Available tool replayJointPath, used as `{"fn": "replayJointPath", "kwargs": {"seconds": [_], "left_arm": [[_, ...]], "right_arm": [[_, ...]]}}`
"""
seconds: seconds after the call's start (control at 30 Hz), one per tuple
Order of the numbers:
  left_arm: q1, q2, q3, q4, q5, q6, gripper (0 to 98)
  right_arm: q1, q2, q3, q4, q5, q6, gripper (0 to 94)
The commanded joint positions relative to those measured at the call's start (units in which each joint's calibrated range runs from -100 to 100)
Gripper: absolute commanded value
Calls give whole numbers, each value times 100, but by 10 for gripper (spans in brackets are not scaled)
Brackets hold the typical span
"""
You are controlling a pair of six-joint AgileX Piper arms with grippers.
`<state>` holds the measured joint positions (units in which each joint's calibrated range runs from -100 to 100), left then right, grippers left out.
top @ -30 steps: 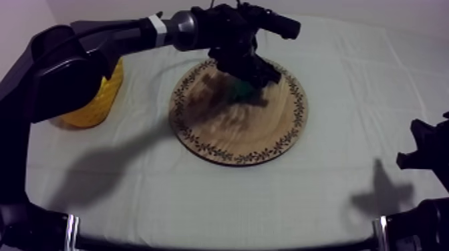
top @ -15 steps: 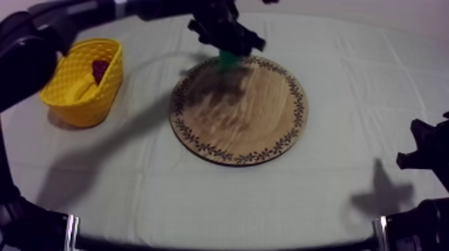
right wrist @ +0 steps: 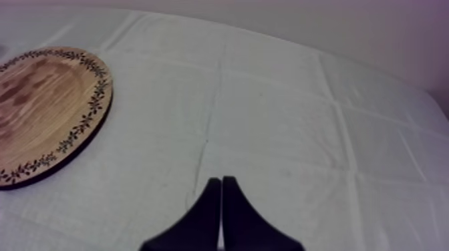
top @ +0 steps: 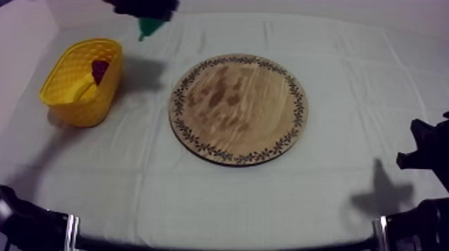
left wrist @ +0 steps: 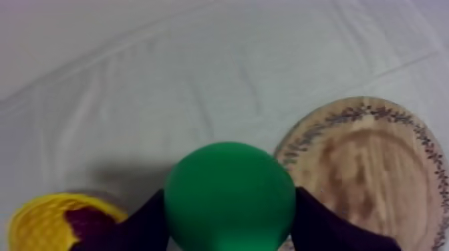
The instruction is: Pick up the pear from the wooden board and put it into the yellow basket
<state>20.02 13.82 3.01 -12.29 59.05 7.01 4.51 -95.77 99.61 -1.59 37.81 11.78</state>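
The green pear hangs high over the cloth between the yellow basket and the round wooden board, with my left gripper shut on it. Up close, the pear bulges between the two black fingers of my left gripper, with the basket to one side and the board to the other. Nothing lies on the board. My right gripper is shut on nothing, low over bare cloth beside the board.
Inside the basket lie a small red fruit and a yellow fruit. My right arm rests at the table's right edge. Bare cloth lies between basket and board.
My left gripper has lifted the pear off the board and carried it up and to the left, toward the basket. The right arm has stayed still.
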Motion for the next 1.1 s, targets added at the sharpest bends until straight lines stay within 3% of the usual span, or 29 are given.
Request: {"fn": "replayJointPath", "kwargs": {"seconds": [0.0,0.23,0.43,0.93,1.07], "left_arm": [[-398,-484,388,-10,-63,-131,490],[-1190,-937,1055,-43,-579,-424,468],[-1548,-1105,2174,-159,-1142,-466,459],[-1777,-1063,3706,-109,-2096,-335,426],[-1794,-1047,3701,-97,-2152,-316,512]], "right_arm": [[1,1,5,0,2,1,5],[1,1,5,0,2,1,5],[1,1,5,0,2,1,5],[1,1,5,0,2,1,5],[1,1,5,0,2,1,5]]}}
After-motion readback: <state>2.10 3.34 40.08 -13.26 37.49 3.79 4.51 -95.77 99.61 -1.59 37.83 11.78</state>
